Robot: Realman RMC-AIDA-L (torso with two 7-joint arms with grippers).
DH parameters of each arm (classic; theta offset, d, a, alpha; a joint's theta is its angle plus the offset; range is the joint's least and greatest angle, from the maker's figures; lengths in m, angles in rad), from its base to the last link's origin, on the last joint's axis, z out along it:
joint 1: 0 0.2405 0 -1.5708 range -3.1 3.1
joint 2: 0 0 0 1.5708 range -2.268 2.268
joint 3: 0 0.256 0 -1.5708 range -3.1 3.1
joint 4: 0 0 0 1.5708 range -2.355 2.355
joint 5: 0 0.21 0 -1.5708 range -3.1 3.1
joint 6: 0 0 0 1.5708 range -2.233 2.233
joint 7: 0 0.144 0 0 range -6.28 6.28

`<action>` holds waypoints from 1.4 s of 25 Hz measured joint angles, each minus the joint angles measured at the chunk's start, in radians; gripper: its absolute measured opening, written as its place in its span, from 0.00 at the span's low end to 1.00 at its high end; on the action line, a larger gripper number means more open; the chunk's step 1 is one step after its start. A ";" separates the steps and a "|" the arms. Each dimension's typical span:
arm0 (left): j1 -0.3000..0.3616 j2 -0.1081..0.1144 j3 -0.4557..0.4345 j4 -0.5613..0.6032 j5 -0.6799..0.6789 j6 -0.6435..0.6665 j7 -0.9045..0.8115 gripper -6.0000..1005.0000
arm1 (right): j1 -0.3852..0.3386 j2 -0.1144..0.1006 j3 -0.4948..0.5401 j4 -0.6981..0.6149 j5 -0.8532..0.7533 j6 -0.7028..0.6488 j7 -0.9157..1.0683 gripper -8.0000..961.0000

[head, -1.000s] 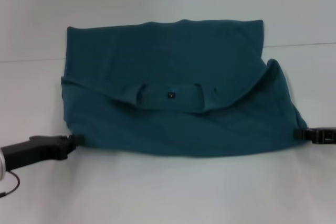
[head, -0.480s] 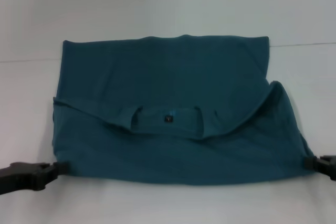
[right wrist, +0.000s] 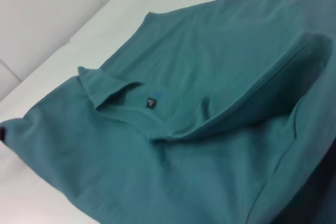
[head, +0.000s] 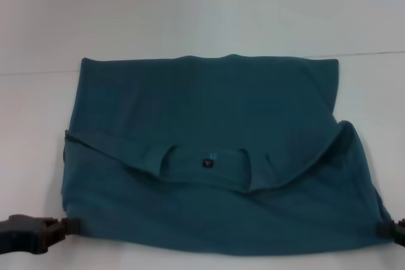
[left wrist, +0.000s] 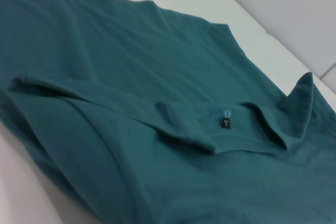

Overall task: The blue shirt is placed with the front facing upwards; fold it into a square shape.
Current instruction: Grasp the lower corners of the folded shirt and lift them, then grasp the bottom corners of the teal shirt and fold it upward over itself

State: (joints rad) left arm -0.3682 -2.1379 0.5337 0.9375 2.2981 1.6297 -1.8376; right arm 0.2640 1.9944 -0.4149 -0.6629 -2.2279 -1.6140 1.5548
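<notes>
The blue shirt (head: 209,112) lies on the white table, folded across itself, with the collar and its small dark neck label (head: 207,163) facing up near the middle. Small pale lettering shows on the label. My left gripper (head: 68,226) pinches the shirt's near left corner, shut on the cloth. At the frame's lower right edge, my right gripper (head: 387,229) holds the near right corner the same way. In the left wrist view the blue shirt (left wrist: 131,77) and its label (left wrist: 225,124) fill the picture. The right wrist view also shows the blue shirt (right wrist: 210,72) with its label (right wrist: 151,103).
The white table (head: 190,11) stretches behind and to both sides of the shirt. A faint seam line (head: 38,72) runs across it at the shirt's far edge. A raised fold (head: 345,132) stands up at the shirt's right side.
Both grippers have drawn back toward me and slightly outward, dragging the shirt's near edge with them. The whole shirt has slid closer and spread flatter.
</notes>
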 joint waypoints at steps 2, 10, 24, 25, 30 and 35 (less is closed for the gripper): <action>0.003 0.000 -0.007 0.005 0.007 0.022 0.001 0.03 | -0.011 0.001 0.001 0.000 0.000 -0.016 -0.015 0.04; 0.030 0.001 -0.030 0.033 0.031 0.118 0.019 0.04 | -0.039 -0.003 0.002 0.000 -0.002 -0.073 -0.043 0.04; 0.056 0.002 -0.070 0.057 0.069 0.207 0.041 0.04 | -0.099 -0.006 0.011 -0.031 -0.004 -0.162 -0.068 0.04; 0.057 0.003 -0.075 0.060 0.074 0.214 0.043 0.04 | -0.105 -0.005 0.013 -0.036 -0.004 -0.166 -0.068 0.04; 0.063 0.005 -0.083 0.065 0.086 0.226 0.045 0.05 | -0.120 -0.006 0.043 -0.041 -0.004 -0.170 -0.068 0.04; 0.067 0.005 -0.084 0.067 0.090 0.236 0.046 0.05 | -0.128 -0.010 0.058 -0.041 -0.004 -0.172 -0.069 0.04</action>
State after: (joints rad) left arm -0.3008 -2.1327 0.4500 1.0041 2.3879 1.8654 -1.7914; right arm 0.1356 1.9841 -0.3574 -0.7041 -2.2320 -1.7860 1.4860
